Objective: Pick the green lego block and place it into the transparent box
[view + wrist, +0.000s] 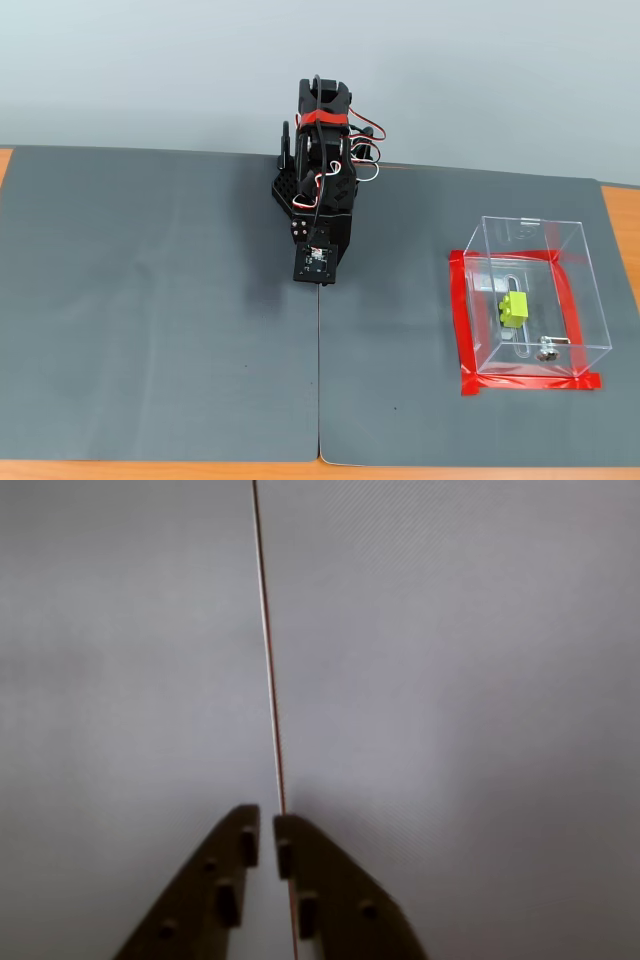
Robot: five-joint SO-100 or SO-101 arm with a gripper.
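The green lego block [514,307] lies inside the transparent box [582,262] at the right of the fixed view, on the box floor near a small metal part [547,350]. My gripper [267,832] hangs over the seam between two grey mats, its fingers nearly touching and nothing between them. In the fixed view the folded arm [322,190] stands at the table's middle back, well left of the box; the fingertips are hidden under the arm there. The wrist view shows neither block nor box.
Red tape [460,325] frames the box's footprint on the right grey mat [400,380]. The left grey mat [150,300] meets it at a seam [319,380] that runs toward the front edge. Orange table shows at the corners.
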